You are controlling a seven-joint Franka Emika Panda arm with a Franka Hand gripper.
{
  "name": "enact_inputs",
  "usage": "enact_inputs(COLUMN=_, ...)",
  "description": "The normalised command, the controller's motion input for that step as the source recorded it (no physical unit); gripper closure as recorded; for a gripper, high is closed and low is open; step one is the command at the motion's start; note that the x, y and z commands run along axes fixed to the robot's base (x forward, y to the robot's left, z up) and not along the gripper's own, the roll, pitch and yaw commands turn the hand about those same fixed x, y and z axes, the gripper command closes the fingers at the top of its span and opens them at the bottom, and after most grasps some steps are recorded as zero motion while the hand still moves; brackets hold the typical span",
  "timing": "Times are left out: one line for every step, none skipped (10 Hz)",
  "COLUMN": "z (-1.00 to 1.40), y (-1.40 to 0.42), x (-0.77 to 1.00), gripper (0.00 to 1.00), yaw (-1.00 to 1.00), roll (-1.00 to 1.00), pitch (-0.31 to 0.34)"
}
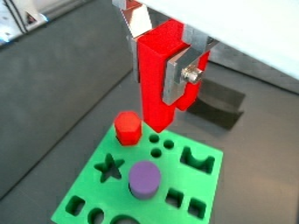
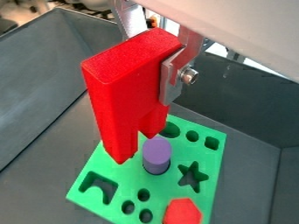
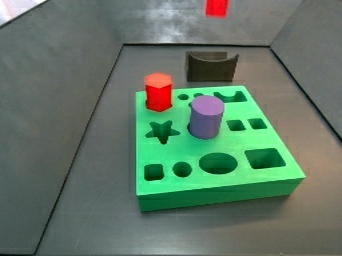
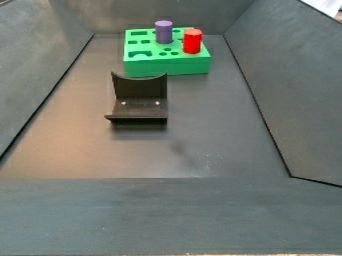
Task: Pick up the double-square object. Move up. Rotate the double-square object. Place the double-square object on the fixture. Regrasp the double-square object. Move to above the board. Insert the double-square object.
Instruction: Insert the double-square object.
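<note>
My gripper is shut on the double-square object, a bright red blocky piece hanging upright between the silver fingers. In both wrist views it hovers above the green board, its lower end over the edge near the red hexagonal peg in the first and beside the purple cylinder in the second. The object hides much of the board below. In a side view only the red piece's lower tip shows, high above the fixture and the board. The far finger is mostly hidden behind the piece.
A purple cylinder and the red hexagonal peg stand in the board. The dark fixture sits on the floor in front of the board. Sloped grey walls enclose the workspace.
</note>
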Motion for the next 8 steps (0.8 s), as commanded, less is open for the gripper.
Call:
enact_inputs(z=-0.45, y=-0.29, x=0.79, gripper=1.00, yaw=-0.26, roll=0.12, pitch=-0.020)
enact_inputs(z=-0.45, y=-0.29, x=0.79, gripper=1.00, yaw=-0.27, roll=0.12, pitch=-0.023)
enact_inputs(z=-0.43, y=-0.30, x=0.78, gripper=1.00, yaw=-0.28, roll=0.11, pitch=-0.023)
enact_inputs(z=-0.35, y=-0.30, x=0.76, gripper=1.00, yaw=-0.30, roll=0.08, pitch=-0.014)
enact_inputs(z=-0.34, y=-0.29, x=0.78, gripper=1.00, yaw=-0.29, roll=0.07, pitch=-0.011)
enact_inputs(z=-0.35, y=-0.28, x=0.78, gripper=1.00, yaw=-0.28, roll=0.07, pitch=-0.010)
enact_inputs(z=-0.39, y=-0.27, x=0.72, gripper=1.00, yaw=-0.34, roll=0.10, pitch=-0.006)
enact_inputs(z=-0.43, y=-0.12, x=0.37, gripper=1.00, yaw=-0.67, roll=0.13, pitch=0.000)
